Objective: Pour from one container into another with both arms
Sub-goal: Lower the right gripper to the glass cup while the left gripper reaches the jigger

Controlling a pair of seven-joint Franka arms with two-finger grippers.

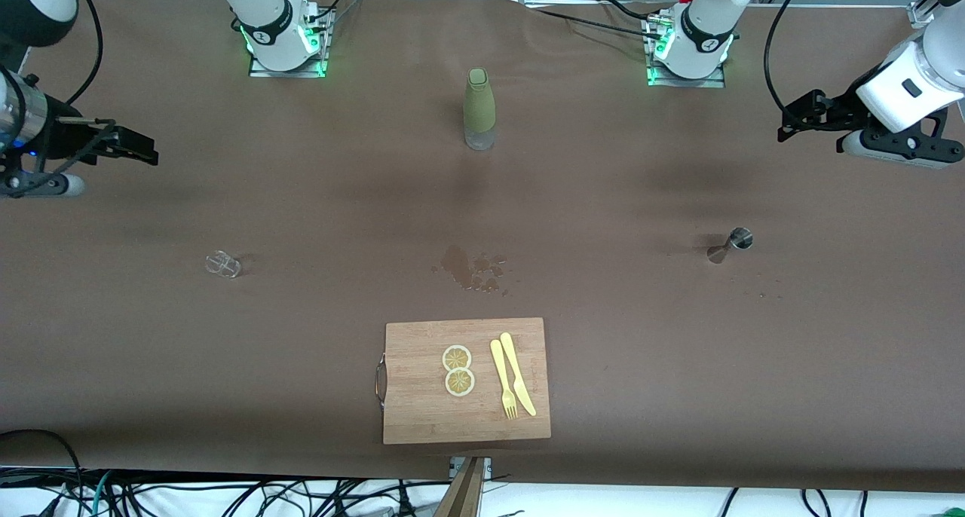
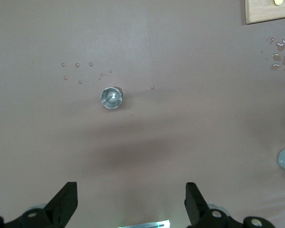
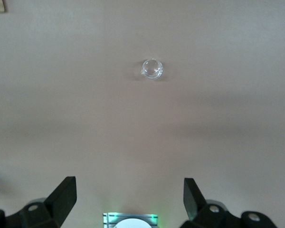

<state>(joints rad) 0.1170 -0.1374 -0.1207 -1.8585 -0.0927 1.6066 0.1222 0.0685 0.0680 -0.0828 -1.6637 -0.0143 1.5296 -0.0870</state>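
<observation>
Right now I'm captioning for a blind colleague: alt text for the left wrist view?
A small steel jigger stands upright on the brown table, seen from above, with droplets scattered beside it. The open left gripper hangs over bare table, holding nothing.

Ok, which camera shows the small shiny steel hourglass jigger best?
The left wrist view: the small shiny steel hourglass jigger sits unobstructed, mouth toward the camera. The front view shows it small, toward the left arm's end. The right wrist view misses it.

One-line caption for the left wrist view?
Open left gripper hovers over brown table, above small shiny steel jigger.
</observation>
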